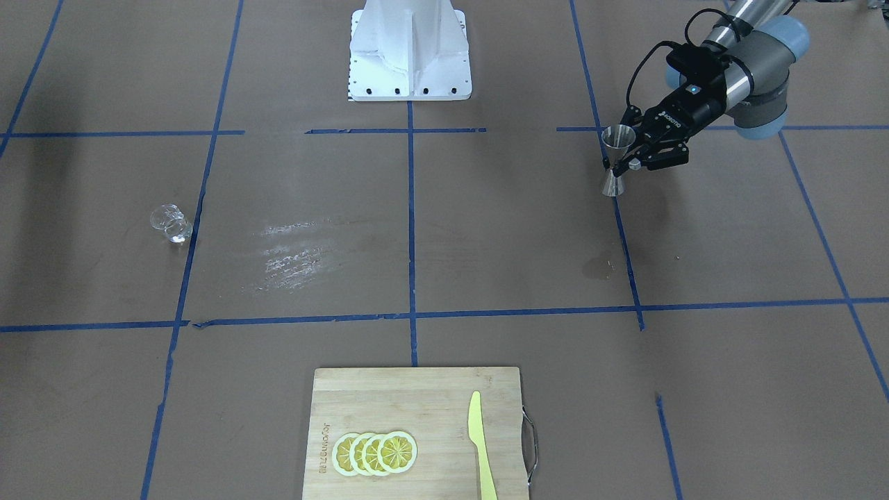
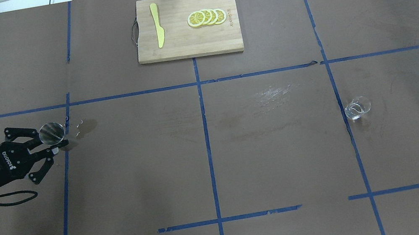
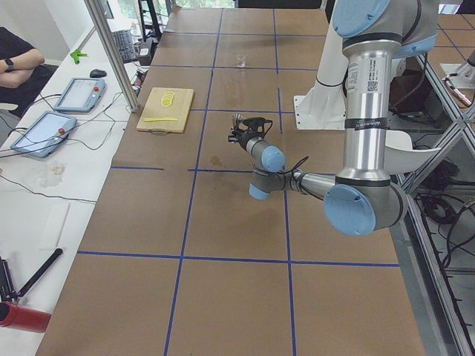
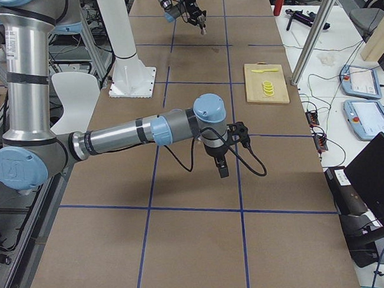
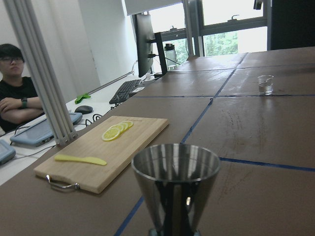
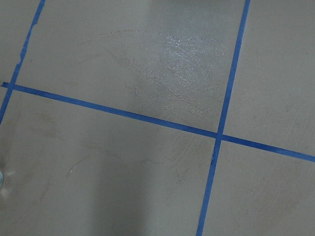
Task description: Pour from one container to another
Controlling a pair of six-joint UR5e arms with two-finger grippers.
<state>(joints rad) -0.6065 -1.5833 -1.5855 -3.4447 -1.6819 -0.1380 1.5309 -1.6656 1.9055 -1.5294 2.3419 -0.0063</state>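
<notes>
Polished steel jigger [image 1: 618, 137], two cones joined at a narrow waist, is upright at the robot's left, with the left gripper [image 1: 621, 167] clamped on that waist. The left wrist view shows its hollow cup. The clear glass [image 1: 171, 223] sits well apart across the open brown table [image 1: 514, 229]. The right gripper [image 4: 222, 167] appears only from the side, so I cannot tell how wide it is.
</notes>
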